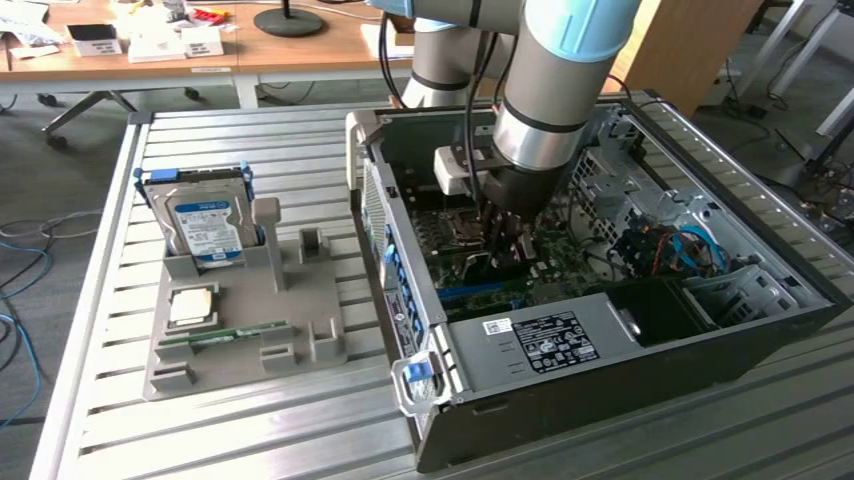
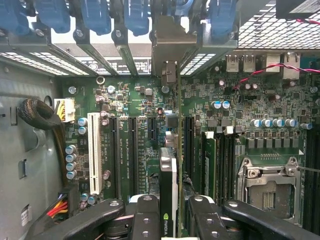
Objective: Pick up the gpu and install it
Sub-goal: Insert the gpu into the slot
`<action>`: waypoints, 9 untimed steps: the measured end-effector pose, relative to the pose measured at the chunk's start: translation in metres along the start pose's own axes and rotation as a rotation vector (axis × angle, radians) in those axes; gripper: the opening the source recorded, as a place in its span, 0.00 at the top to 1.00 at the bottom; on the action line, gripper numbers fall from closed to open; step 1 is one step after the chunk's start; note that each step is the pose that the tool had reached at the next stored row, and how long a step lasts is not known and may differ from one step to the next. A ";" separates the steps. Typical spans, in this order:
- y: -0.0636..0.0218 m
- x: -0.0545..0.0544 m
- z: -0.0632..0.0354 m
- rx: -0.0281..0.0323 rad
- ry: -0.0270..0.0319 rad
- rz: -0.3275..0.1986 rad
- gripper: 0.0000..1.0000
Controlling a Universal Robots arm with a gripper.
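Wrist view gives me the gripper with its black fingers pressed against both sides of the gpu, which I see edge-on, standing upright over the green motherboard. The card's grey metal bracket reaches up to the rear slot openings, among the blue clips. Its lower edge runs along a dark slot just beside the other black slots; I cannot tell whether it is fully seated. The CPU socket lies off to one side.

From the exterior view, my arm reaches down into the open case, the gripper low over the board. On the exterior view's left, a grey tray on the slatted table holds the upright hard drive.
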State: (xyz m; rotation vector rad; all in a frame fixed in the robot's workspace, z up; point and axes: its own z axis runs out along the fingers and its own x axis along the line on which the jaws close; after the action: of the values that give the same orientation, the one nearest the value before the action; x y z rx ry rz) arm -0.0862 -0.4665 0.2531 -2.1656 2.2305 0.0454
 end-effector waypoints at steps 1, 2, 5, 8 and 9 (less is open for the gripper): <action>0.0000 0.000 0.0000 0.0000 0.0001 0.000 0.73; 0.0000 0.000 0.0000 0.0000 -0.0001 0.000 0.73; 0.0000 0.000 0.0005 0.0000 -0.0001 0.000 0.73; 0.0000 0.000 0.0012 0.0000 0.0001 0.000 0.73; 0.0000 0.000 0.0012 0.0000 0.0001 0.000 0.73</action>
State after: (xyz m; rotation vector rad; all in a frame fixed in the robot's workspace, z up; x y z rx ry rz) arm -0.0863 -0.4665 0.2518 -2.1657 2.2305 0.0453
